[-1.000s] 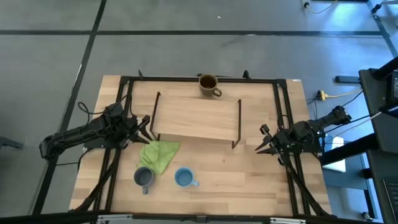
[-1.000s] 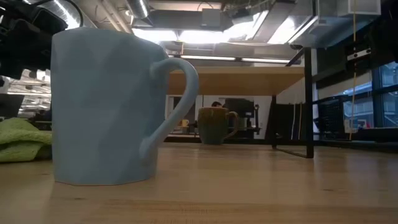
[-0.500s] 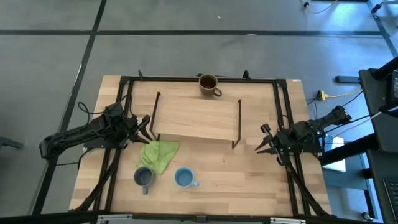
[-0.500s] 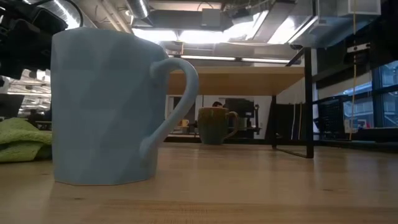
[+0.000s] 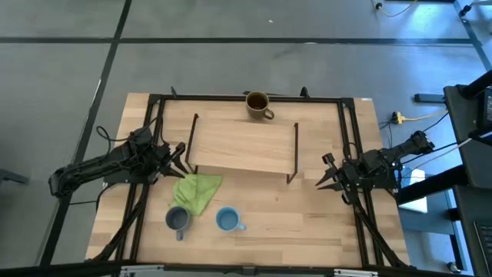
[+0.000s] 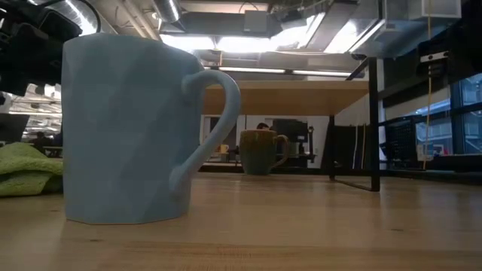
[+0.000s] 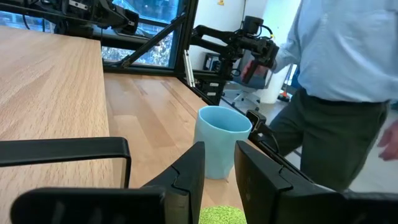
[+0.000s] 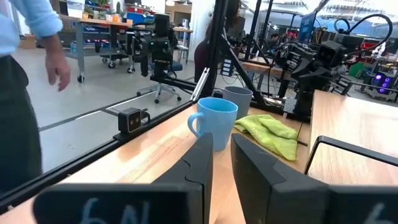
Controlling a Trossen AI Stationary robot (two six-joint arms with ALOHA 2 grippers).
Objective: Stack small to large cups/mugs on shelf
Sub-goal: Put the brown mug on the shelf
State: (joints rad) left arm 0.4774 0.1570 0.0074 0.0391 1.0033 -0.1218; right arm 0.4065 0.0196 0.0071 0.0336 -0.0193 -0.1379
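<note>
Across the wooden table (image 5: 307,223), nothing changed from the earlier pictures: same arms, same mugs, same cloth, all in the same places. At the table's left edge, left gripper (image 5: 181,155) held well above the table beside the shelf's left legs, fingers (image 7: 186,177) close together with only a narrow gap, holding nothing, touching nothing. At the table's right edge, right gripper (image 5: 324,174) held up just outside the shelf's right legs, fingers (image 8: 200,163) likewise nearly together with a thin slit between, empty. Between the two arms, low light-wood shelf (image 5: 242,142) on thin black rod legs, its top bare. Behind the shelf, against the table's far edge, olive-brown mug (image 5: 257,105) standing upright with dark inside, handle toward the right; seen in the low view far off beneath the shelf board. Toward the near edge of the table, grey-blue mug (image 5: 177,220) and bright light-blue mug (image 5: 227,220) standing upright side by side, apart from each other, neither on the shelf. Between the grey-blue mug and the shelf, crumpled lime-green cloth (image 5: 197,189), near the left gripper. Filling the low view's left side, the light-blue mug very close, handle to the right. Beyond the table in both wrist views, a person (image 7: 348,74) in a light shirt and dark trousers, standing on the workshop floor.
</note>
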